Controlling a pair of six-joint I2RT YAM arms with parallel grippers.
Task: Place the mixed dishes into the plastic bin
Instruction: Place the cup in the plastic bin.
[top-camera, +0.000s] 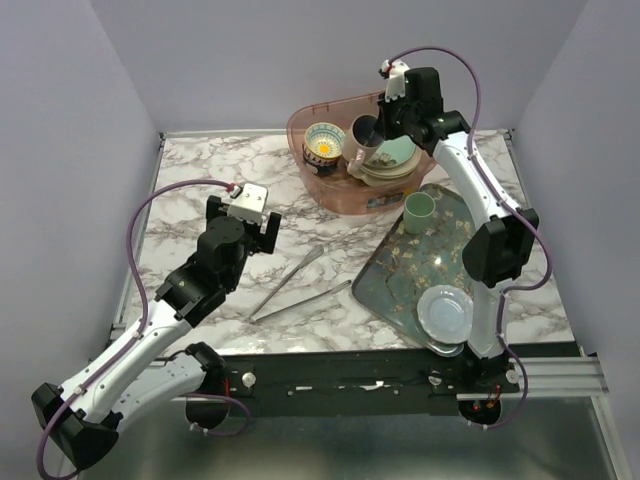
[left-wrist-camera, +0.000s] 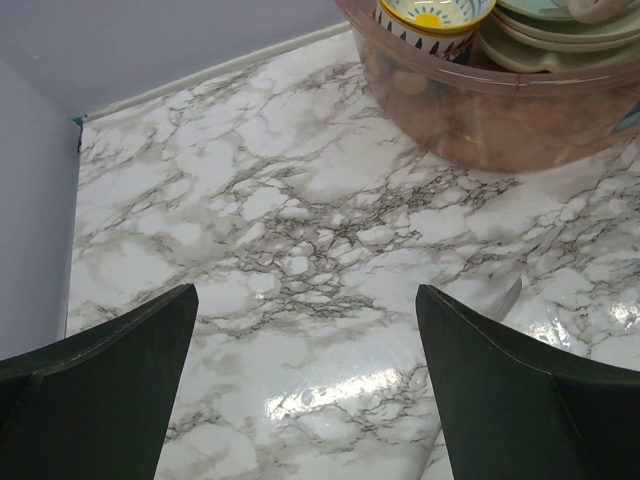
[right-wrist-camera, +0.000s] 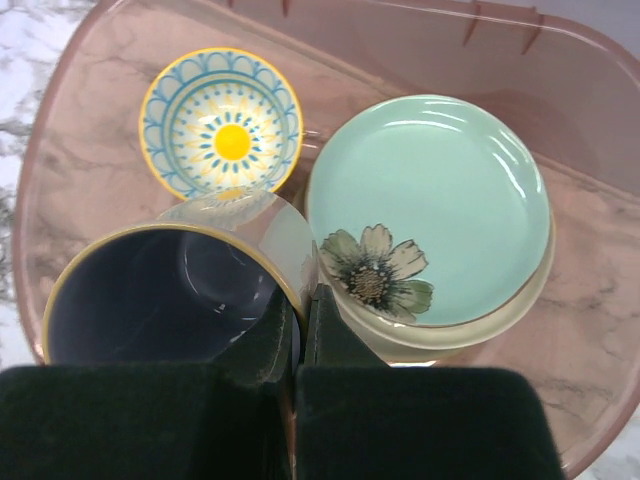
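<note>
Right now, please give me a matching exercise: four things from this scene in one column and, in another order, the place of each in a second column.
Things:
1. patterned bowl
2. green cup
3. tongs
4. mug

Places:
A. lying on the marble table
B. clamped in the right gripper
C. sitting inside the pink bin
D. standing on the floral tray

Pairs: 1-C, 2-D, 3-A, 4-B
</note>
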